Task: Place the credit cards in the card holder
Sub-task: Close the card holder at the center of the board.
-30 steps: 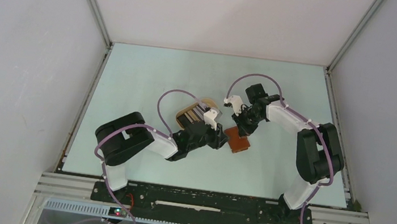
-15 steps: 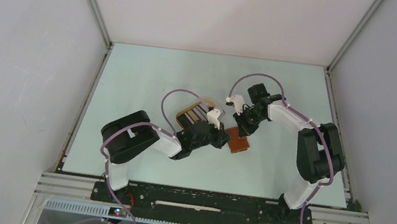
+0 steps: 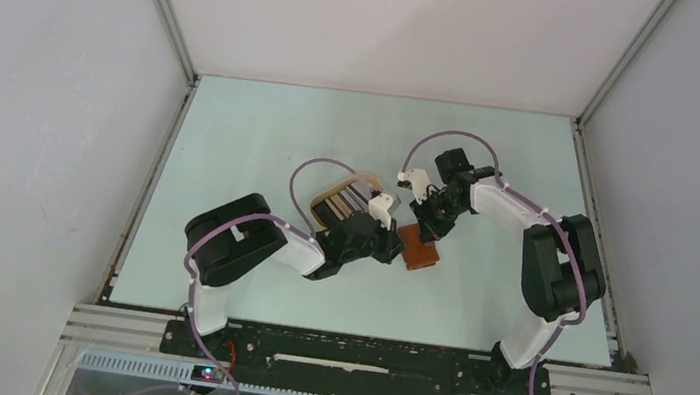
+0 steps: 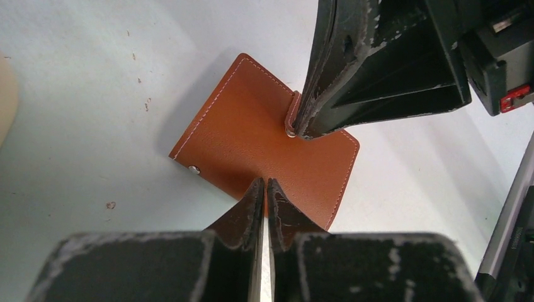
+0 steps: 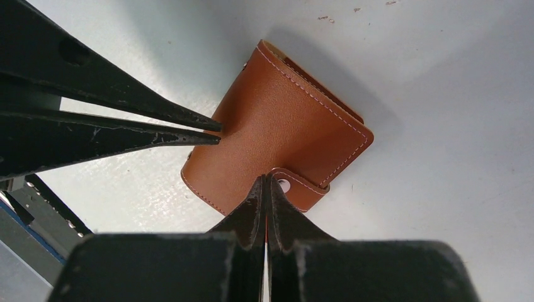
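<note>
A brown wallet point(image 4: 252, 138) lay closed. The right claw point(image 5: 265, 179) pinched its snap tab point(image 5: 296, 185); the left claw point(image 4: 264, 182), almost closed, nipped the opposite edge.

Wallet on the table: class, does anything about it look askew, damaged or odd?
Nothing looks damaged. The wallet lies folded shut, cover up, turned at an angle to the edges of the table. The left hand and right hand, both shut, meet it at opposite edges.
</note>
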Action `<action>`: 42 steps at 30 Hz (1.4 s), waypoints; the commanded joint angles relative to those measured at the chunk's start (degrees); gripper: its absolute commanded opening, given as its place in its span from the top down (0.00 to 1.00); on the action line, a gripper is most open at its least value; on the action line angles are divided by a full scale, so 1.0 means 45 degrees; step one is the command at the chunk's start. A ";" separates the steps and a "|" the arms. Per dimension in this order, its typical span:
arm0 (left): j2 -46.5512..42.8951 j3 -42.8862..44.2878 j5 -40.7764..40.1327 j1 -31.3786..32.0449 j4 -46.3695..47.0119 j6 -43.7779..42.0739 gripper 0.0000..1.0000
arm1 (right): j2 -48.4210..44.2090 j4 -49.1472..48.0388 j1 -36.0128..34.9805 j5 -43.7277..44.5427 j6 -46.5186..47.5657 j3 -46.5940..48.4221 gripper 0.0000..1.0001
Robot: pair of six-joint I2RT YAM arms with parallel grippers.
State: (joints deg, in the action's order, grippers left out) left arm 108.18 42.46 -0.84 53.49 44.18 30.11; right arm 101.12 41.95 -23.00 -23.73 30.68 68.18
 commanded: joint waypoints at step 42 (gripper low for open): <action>-0.0380 -0.0048 0.0514 -0.0009 0.1080 0.0095 0.89 | 0.0044 -0.0090 -0.0279 -0.0905 -0.0566 0.0356 1.00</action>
State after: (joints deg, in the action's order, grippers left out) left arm 108.47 42.98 0.71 53.49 44.18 30.11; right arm 101.27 41.74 -23.77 -25.23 29.02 68.18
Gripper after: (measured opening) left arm 0.095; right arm 0.006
